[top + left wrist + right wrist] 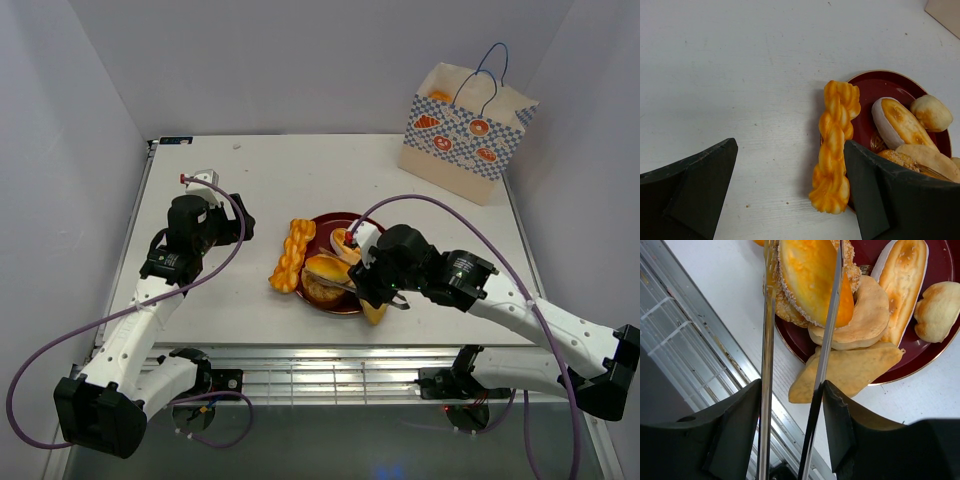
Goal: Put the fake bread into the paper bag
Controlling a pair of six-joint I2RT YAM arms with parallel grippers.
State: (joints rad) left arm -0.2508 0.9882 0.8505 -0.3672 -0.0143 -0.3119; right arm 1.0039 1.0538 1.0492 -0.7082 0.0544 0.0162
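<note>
The fake bread is piled on a dark red plate (322,222) mid-table, with a braided stick (292,256) against the plate's left rim. My right gripper (790,412) is shut on metal tongs (766,340). The two blades of the tongs stand either side of an orange-topped oval roll (807,275). Beside that roll lie a flat wedge (855,371), a long roll (905,275) and a round bun (940,310). My left gripper (790,192) is open above the table, the braided stick (835,145) just inside its right finger (880,195). The paper bag (466,132) stands upright at the far right.
A metal grille (320,375) runs along the table's near edge, just below the plate and the wedge (375,313) that overhangs it. White walls close in the left, back and right sides. Purple cables loop from both arms.
</note>
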